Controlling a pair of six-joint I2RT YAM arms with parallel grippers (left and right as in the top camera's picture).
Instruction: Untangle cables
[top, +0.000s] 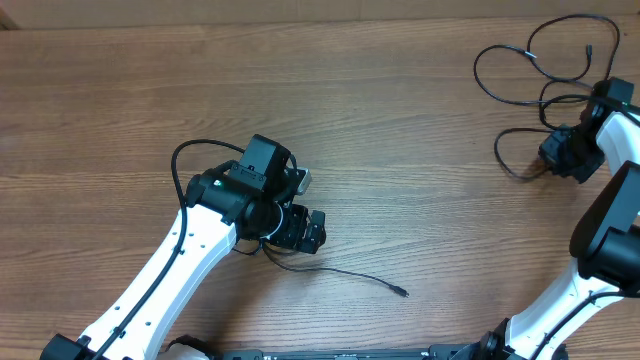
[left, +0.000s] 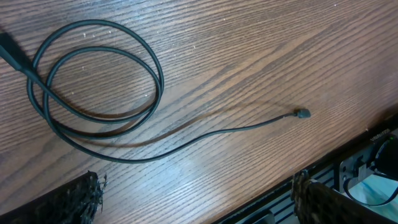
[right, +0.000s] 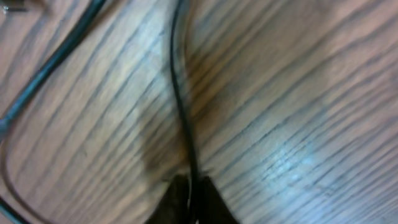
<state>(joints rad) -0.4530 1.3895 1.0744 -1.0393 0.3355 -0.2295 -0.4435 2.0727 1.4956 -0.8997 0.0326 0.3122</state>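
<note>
Brown wood-grain surface, matte, with long streaky lines running across it. Two white arms with black wrists and grippers.

Left gripper: open, fingers wide apart, hovering above the surface and holding nothing. Its finger pads look black and rough, almost fuzzy at the edges.

Coiled cable: thin, smooth, round black cord lying flat on the surface under the left gripper. It is wound in two overlapping oval loops with a thicker black connector at the far left of the left wrist view. One long tail curves out of the loops and ends in a small plug, near the surface's front edge.

Right gripper: at the far right of the surface, fingers together, clamped on a thin black strand that runs straight up from the tips in the right wrist view (blurred).

Right cable: loose, irregular open loops spread flat at the top right corner, touching the right gripper. One cord or several, cannot tell. Well apart from the coiled cable.
</note>
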